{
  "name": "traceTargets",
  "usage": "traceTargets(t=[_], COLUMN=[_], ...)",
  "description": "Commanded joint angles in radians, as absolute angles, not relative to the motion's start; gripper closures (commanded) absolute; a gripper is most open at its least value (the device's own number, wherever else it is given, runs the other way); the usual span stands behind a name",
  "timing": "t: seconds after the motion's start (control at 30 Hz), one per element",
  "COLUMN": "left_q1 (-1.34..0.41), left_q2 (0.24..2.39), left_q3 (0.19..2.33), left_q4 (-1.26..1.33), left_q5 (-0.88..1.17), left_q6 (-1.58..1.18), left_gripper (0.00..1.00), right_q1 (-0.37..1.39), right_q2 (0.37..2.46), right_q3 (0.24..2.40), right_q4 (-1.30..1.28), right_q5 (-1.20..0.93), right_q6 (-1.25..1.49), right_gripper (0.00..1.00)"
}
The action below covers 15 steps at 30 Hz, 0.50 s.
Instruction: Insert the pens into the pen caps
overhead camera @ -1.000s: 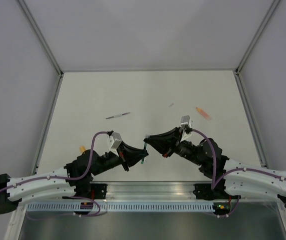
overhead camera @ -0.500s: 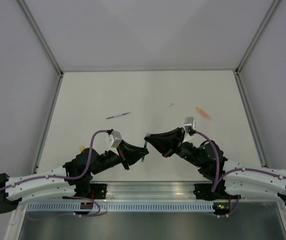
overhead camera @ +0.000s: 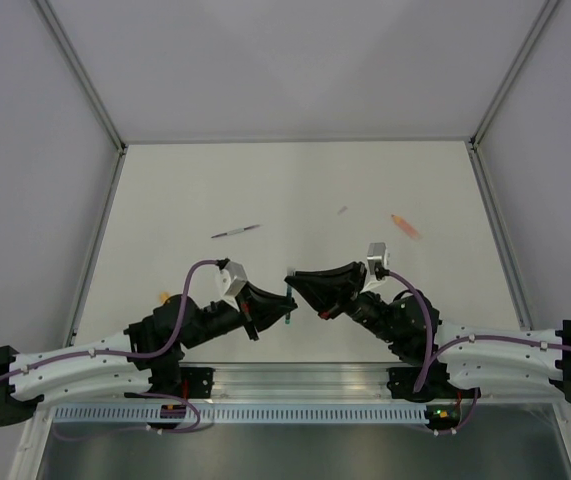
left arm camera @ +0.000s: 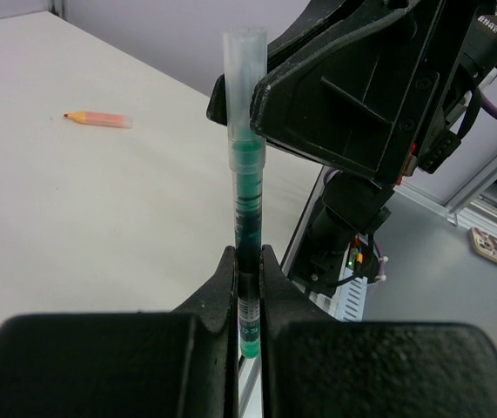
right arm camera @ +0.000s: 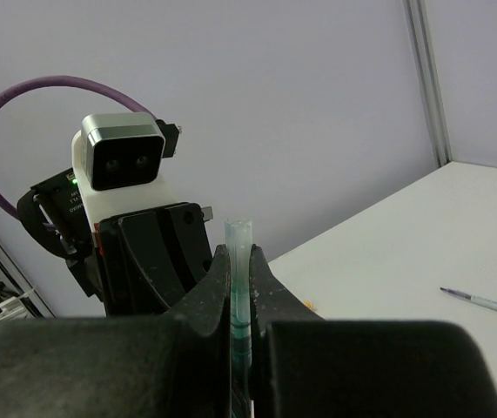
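My left gripper (left arm camera: 246, 257) is shut on the dark green pen (left arm camera: 248, 218), which stands upright between the jaws. A translucent green-tinted cap (left arm camera: 244, 78) sits over the pen's upper end. My right gripper (right arm camera: 238, 252) is shut on that cap (right arm camera: 238, 239). From above, the two grippers meet tip to tip, left (overhead camera: 281, 312) and right (overhead camera: 293, 281), near the front middle of the table. The silver-grey pen (overhead camera: 235, 232), the grey cap (overhead camera: 342, 210) and the pink-orange marker (overhead camera: 405, 226) lie on the table. The yellow-orange cap (overhead camera: 165, 296) lies beside the left arm.
The table (overhead camera: 295, 180) is white with metal rails on the left and right edges. The marker (left arm camera: 98, 118) lies far from the left gripper. The silver pen (right arm camera: 483, 301) lies to the right in the right wrist view.
The right arm has shifted a little toward the near edge and the gap between the two grippers has narrowed. Both stay shut on the pen and cap.
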State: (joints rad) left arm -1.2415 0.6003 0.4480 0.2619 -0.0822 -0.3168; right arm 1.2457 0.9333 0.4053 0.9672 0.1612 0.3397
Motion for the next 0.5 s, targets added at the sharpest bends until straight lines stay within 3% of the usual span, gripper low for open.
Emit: traceTargets(t=[0.0, 0.17, 0.3, 0.33, 0.37, 0.4, 0.47], left_q1=[-1.238, -1.238, -1.238, -1.238, -1.238, -1.238, -1.238], left_q2=[0.545, 0.520, 0.518, 0.525, 0.525, 0.528, 0.528], left_q3=[0.581, 0.558, 0.540, 0.540, 0.540, 0.531, 0.509], left_q4=[0.554, 0.529, 0.453, 0.408, 0.390, 0.377, 0.351], left_q5=[-0.160, -0.149, -0.141, -0.140, -0.130, -0.126, -0.112], left_q6=[-0.261, -0.259, -0.265, -0.264, -0.261, -0.261, -0.268], left_gripper=[0.98, 0.98, 0.98, 0.91, 0.76, 0.44, 0.32], right_q1=[1.285, 1.284, 1.284, 1.285, 1.284, 1.284, 1.276], right_q2=[0.996, 0.959, 0.895, 0.888, 0.879, 0.874, 0.873], right_q3=[0.318, 0.347, 0.486, 0.509, 0.534, 0.579, 0.627], right_q4=[0.755, 0.713, 0.571, 0.521, 0.499, 0.476, 0.414], right_q5=[0.098, 0.167, 0.352, 0.395, 0.440, 0.477, 0.569], right_q6=[0.353, 0.362, 0.339, 0.333, 0.315, 0.302, 0.284], right_gripper=[1.00, 1.00, 1.00, 1.00, 1.00, 1.00, 1.00])
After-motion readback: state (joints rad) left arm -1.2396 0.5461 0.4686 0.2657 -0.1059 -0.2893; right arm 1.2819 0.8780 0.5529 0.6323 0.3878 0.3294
